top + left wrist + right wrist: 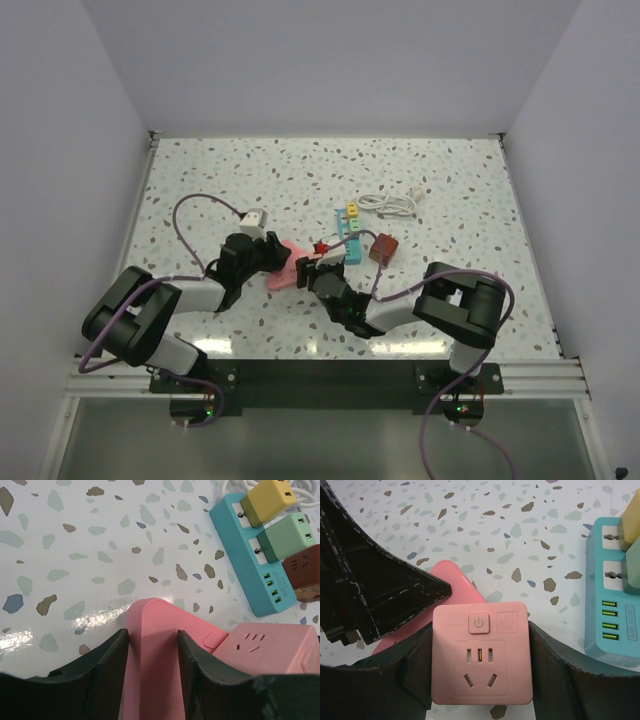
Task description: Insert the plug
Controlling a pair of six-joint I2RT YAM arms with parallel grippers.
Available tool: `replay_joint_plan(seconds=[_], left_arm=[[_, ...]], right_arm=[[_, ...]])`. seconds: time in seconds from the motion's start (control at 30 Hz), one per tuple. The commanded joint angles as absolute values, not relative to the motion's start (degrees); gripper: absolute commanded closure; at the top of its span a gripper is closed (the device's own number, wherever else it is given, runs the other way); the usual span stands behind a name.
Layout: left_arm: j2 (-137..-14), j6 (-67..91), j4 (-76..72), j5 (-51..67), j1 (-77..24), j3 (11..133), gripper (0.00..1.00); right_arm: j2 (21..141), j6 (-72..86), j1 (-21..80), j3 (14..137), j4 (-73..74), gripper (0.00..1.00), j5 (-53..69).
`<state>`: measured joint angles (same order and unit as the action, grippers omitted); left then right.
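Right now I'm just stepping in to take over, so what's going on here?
Both arms are working on pink parts mid-table. The left gripper clamps a flat pink strip, while the right gripper holds a pink cube adapter beside it. The two do not look joined yet. A blue strip with two adapters plugged in lies nearby, untouched.

The right gripper (pixel 481 667) has its fingers clamped on both sides of a pink socket cube (pixel 481 652). Behind it lies a pink power strip (pixel 454 584), with a teal power strip (pixel 612 620) off to the right.
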<state>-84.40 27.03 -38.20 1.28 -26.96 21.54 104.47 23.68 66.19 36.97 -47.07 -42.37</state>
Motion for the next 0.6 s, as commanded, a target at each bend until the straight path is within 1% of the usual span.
replay_joint_plan(seconds=[0.0, 0.4, 0.57], left_arm=[[-87.3, 25.4, -31.3, -0.3, -26.3, 21.0, 0.53], [-85.9, 25.0, -31.6, 1.2, -26.4, 20.4, 0.55], [-86.0, 25.0, -31.4, 1.1, -26.4, 20.5, 0.55]], right_arm=[[118.3, 34.5, 71.0, 30.6, -12.9, 1.0, -27.2], [126.9, 34.6, 71.1, 34.7, -15.6, 1.0, -23.6], [129.0, 36.9, 71.2, 33.0, -18.3, 1.0, -23.7]])
